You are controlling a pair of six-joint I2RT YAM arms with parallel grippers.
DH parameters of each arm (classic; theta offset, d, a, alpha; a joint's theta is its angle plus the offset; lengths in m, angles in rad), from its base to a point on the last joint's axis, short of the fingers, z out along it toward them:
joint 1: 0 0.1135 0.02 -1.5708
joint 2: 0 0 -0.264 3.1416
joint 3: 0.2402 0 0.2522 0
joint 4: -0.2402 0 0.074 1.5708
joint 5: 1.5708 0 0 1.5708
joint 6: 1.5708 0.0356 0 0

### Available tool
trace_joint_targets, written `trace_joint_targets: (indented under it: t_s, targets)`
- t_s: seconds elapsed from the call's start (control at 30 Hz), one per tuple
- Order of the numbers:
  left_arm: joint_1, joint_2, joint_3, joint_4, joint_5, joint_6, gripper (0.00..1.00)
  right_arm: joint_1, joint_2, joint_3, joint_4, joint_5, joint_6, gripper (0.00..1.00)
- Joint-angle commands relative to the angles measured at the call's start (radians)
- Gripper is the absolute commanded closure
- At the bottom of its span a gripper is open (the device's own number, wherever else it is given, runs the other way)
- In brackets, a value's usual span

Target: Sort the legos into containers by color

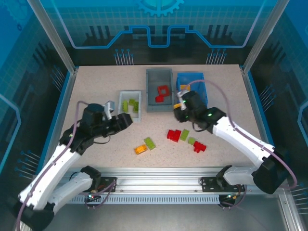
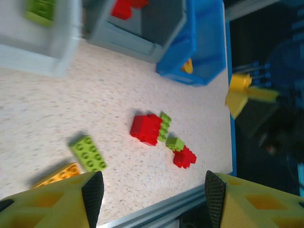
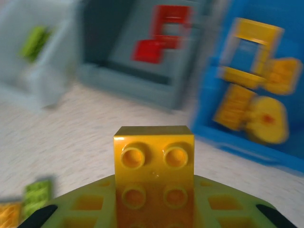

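From above, the right gripper (image 1: 180, 109) hangs over the table just short of the grey bin (image 1: 159, 79) and the blue bin (image 1: 192, 82). The left gripper (image 1: 126, 120) sits just beside the white bin (image 1: 130, 92), which holds lime pieces. Loose legos lie between the arms, among them a red brick (image 1: 173, 134) touching a lime brick (image 1: 184, 134). Both arms reach toward the middle, so they could knock together if the left goes for that cluster while the right passes over. In the left wrist view the left fingers (image 2: 92, 194) stand apart with nothing between them, above a lime two-by-four (image 2: 89, 153) lying just beside an orange brick (image 2: 57, 175). Closing on one would likely shove the other or catch both, and a mixed pair could end up in the wrong bin. In the right wrist view the right jaws are clamped on a yellow brick (image 3: 154, 156), which stands upright with its top half proud of the fingers. The blue bin, holding yellow pieces, lies ahead to the right, and the grey bin, holding red ones, lies ahead to the left. The grip looks low on the brick, so a quick swing could tilt it loose. Letting go too early would drop it on the table or against the blue wall, and drifting left would put it among the reds.
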Motion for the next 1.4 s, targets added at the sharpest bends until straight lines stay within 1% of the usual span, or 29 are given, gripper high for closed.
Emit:
trace_joint_targets:
  t_s: [0.0, 0.1, 0.17, 0.23, 0.33, 0.5, 0.57, 0.63, 0.77, 0.9, 0.97, 1.1, 1.2, 1.3, 1.37]
  targets:
    - [-0.133, 0.137, 0.119, 0.151, -0.095, 0.044, 0.38, -0.152, 0.058, 0.007, -0.017, -0.076, 0.070, 0.70]
    - [-0.235, 0.265, 0.191, 0.201, -0.161, 0.070, 0.39, -0.237, 0.219, 0.117, -0.068, -0.082, 0.089, 0.70]
    - [-0.283, 0.333, 0.223, 0.235, -0.181, 0.074, 0.39, -0.265, 0.325, 0.197, -0.104, -0.062, 0.105, 0.70]
    - [-0.324, 0.388, 0.253, 0.258, -0.204, 0.081, 0.39, -0.276, 0.418, 0.278, -0.143, -0.022, 0.115, 0.70]
    - [-0.369, 0.442, 0.284, 0.273, -0.223, 0.085, 0.39, -0.277, 0.542, 0.408, -0.230, 0.080, 0.126, 0.69]
    - [-0.397, 0.467, 0.284, 0.286, -0.231, 0.085, 0.39, -0.266, 0.703, 0.591, -0.381, 0.227, 0.144, 0.69]
    - [-0.398, 0.461, 0.276, 0.286, -0.232, 0.085, 0.40, -0.252, 0.743, 0.638, -0.408, 0.275, 0.143, 0.68]
    - [-0.399, 0.455, 0.268, 0.286, -0.234, 0.087, 0.39, -0.241, 0.777, 0.669, -0.427, 0.310, 0.143, 0.65]
    - [-0.398, 0.442, 0.259, 0.278, -0.235, 0.088, 0.39, -0.225, 0.829, 0.719, -0.452, 0.342, 0.155, 0.53]
    - [-0.398, 0.421, 0.247, 0.266, -0.244, 0.088, 0.39, -0.191, 0.818, 0.737, -0.437, 0.352, 0.144, 0.41]
    - [-0.399, 0.409, 0.240, 0.254, -0.252, 0.091, 0.39, -0.165, 0.793, 0.746, -0.428, 0.351, 0.136, 0.38]
    - [-0.399, 0.391, 0.218, 0.229, -0.261, 0.080, 0.39, -0.132, 0.722, 0.756, -0.424, 0.343, 0.143, 0.40]
    - [-0.399, 0.377, 0.186, 0.212, -0.263, 0.071, 0.38, -0.106, 0.629, 0.742, -0.416, 0.346, 0.157, 0.44]
    - [-0.399, 0.361, 0.153, 0.192, -0.279, 0.067, 0.38, -0.088, 0.525, 0.696, -0.396, 0.346, 0.172, 0.46]
    - [-0.399, 0.354, 0.140, 0.158, -0.287, 0.070, 0.38, -0.082, 0.430, 0.634, -0.364, 0.336, 0.173, 0.47]
